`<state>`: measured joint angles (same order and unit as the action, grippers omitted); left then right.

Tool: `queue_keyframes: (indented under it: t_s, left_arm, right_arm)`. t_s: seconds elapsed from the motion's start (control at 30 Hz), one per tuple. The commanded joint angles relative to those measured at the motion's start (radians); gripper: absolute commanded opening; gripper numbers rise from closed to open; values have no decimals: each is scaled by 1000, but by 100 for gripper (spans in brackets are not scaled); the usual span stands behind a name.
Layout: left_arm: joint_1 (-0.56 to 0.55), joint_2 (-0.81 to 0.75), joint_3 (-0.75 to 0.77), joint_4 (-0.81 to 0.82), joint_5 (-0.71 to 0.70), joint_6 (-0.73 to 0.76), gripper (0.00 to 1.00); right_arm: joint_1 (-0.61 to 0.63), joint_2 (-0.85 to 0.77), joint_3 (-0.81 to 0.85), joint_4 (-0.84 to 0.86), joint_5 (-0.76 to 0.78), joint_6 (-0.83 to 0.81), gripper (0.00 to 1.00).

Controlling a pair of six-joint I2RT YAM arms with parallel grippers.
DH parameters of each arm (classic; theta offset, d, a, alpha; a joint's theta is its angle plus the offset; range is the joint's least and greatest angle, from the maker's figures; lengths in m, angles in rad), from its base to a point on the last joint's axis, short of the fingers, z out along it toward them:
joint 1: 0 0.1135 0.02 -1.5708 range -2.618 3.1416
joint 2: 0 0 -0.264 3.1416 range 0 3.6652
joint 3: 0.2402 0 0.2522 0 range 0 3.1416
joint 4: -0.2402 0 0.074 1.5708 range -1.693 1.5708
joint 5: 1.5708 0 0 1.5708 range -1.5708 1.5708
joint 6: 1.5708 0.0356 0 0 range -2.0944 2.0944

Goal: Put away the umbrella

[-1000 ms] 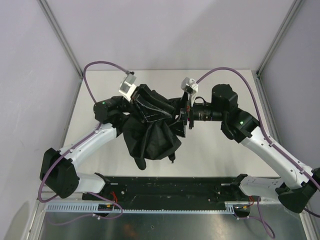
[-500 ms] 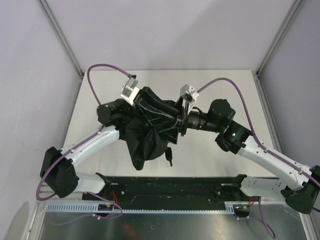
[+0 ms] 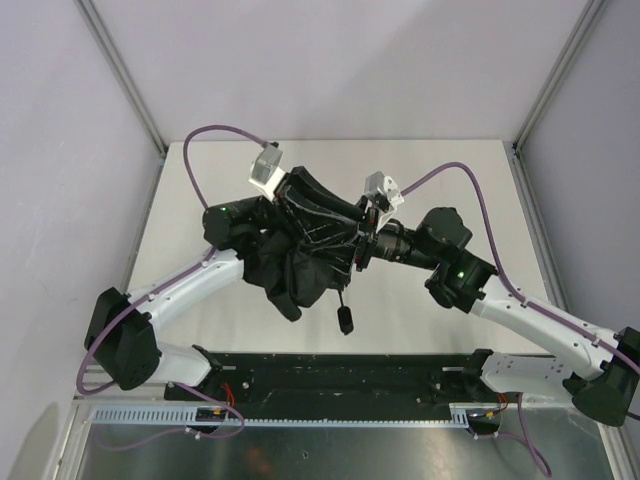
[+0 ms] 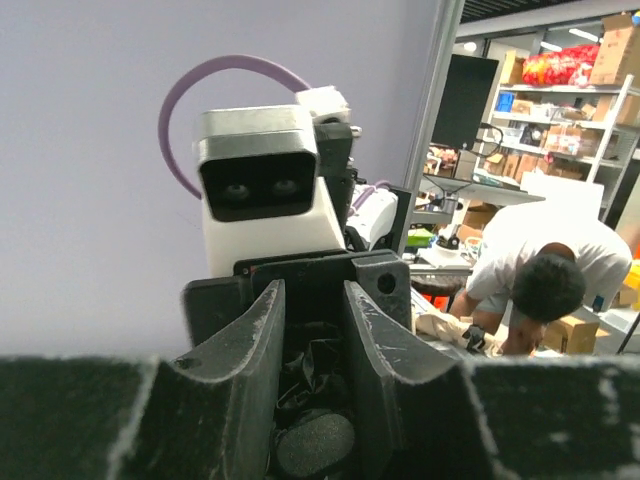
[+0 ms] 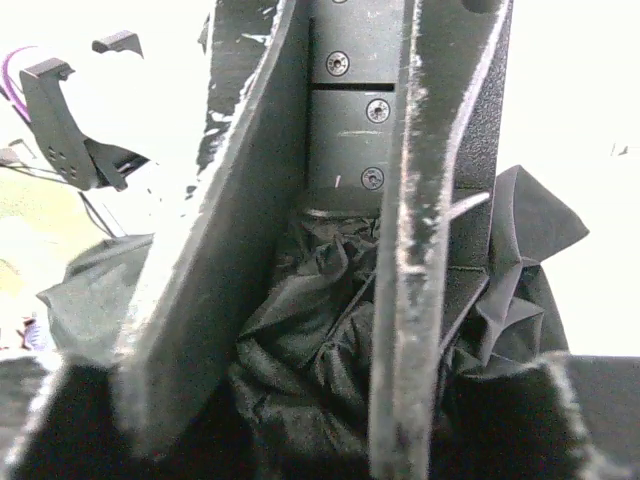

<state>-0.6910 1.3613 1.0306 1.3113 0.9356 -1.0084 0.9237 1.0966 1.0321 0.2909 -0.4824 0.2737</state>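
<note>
**Umbrella aloft.** Your two arms are meeting over the middle of the table (image 3: 460,180), with the umbrella (image 3: 300,255) hanging between them as a crumpled black bundle. Scuffed black gripper fingers are showing across the top of the cloth, and the loose folds are sagging toward the near edge on the left arm's side. From above you cannot tell whether the lowest folds are touching the table. The strap (image 3: 343,300) is dangling from the underside with a small dark end piece at its foot, apart from both arms.

The left gripper (image 4: 311,295) is pointing in from the left. Its fingers (image 4: 255,350) are standing narrowly apart, pinching black cloth, and a round knob (image 4: 315,445) of the umbrella is sitting between them.

The right gripper (image 3: 360,247) is pointing in from the right, nose to nose with the left one and half buried in the cloth. In its wrist view the fingers (image 5: 215,260) are standing a little wider. The gap between them is packed with bunched fabric, and a thin rib (image 5: 468,203) is crossing to one finger, so this gripper is clamping the umbrella too.

The left wrist view is looking straight at the white camera (image 4: 262,190) on the right wrist, with a purple cable (image 4: 200,85) arching behind it. Beyond the cell, a person (image 4: 545,270) in a white shirt is bending over near shelves (image 4: 590,90) of boxes.
</note>
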Motion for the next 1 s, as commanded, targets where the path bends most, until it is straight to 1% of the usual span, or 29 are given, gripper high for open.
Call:
queue_keyframes:
  t_s: [0.0, 0.03, 0.1, 0.13, 0.2, 0.27, 0.3, 0.33, 0.37, 0.4, 0.43, 0.5, 0.53, 0.6, 0.67, 0.73, 0.8, 0.83, 0.9, 0.93, 0.97]
  left_arm:
    - [-65, 21, 44, 223, -5, 1, 0]
    - [-67, 25, 45, 223, -5, 0, 0]
    - [-69, 31, 51, 225, 0, -2, 0]
    - [-69, 34, 55, 226, 2, -4, 0]
    - [-70, 39, 63, 226, 5, -9, 0]
    - [-67, 43, 76, 225, 8, -22, 1]
    - [-61, 45, 83, 221, 8, -36, 8]
    - [-52, 48, 90, 217, 8, -51, 22]
    - [-38, 49, 94, 211, 5, -70, 34]
    - [-21, 50, 96, 204, -4, -87, 45]
    - [0, 51, 97, 194, -14, -102, 53]
    - [43, 50, 103, 171, -20, -127, 65]
    - [68, 47, 105, 149, -23, -129, 69]
    - [116, 30, 102, 91, -34, -111, 73]
    - [157, 10, 111, -22, -37, -58, 73]
    - [184, -18, 110, -155, -42, 18, 71]
    - [183, -62, 103, -355, -60, 140, 71]
    - [171, -90, 96, -485, -86, 230, 73]
    - [113, -148, 89, -781, -210, 440, 78]
    - [70, -169, 92, -911, -294, 545, 81]
    - [22, -182, 95, -1019, -374, 618, 84]
  right_arm:
    - [19, 13, 10, 98, -16, 17, 34]
    - [19, 8, 9, 88, -22, 14, 27]
    - [20, -3, 5, 76, -36, 15, 9]
    - [20, -10, -1, 73, -39, 19, 4]
    - [20, -32, -17, 66, -36, 23, 1]
    - [19, -66, -46, 45, -8, 21, 0]
    - [15, -87, -64, 33, 16, 20, 0]
    - [4, -107, -80, 16, 33, 26, 0]
    - [-13, -125, -97, 1, 42, 34, 0]
    - [-32, -144, -113, -19, 46, 41, 0]
    - [-51, -162, -129, -42, 53, 44, 0]
    - [-86, -201, -166, -81, 73, 47, 0]
    - [-105, -219, -183, -97, 78, 51, 0]
    - [-145, -256, -214, -123, 86, 61, 0]
    - [-173, -297, -231, -153, 124, 64, 0]
    - [-197, -333, -232, -195, 208, 62, 0]
    - [-225, -354, -212, -280, 332, 77, 0]
    - [-238, -360, -196, -322, 388, 83, 0]
    - [-248, -357, -160, -388, 476, 82, 0]
    - [-250, -352, -144, -414, 508, 67, 0]
    - [-249, -348, -129, -432, 532, 58, 0]
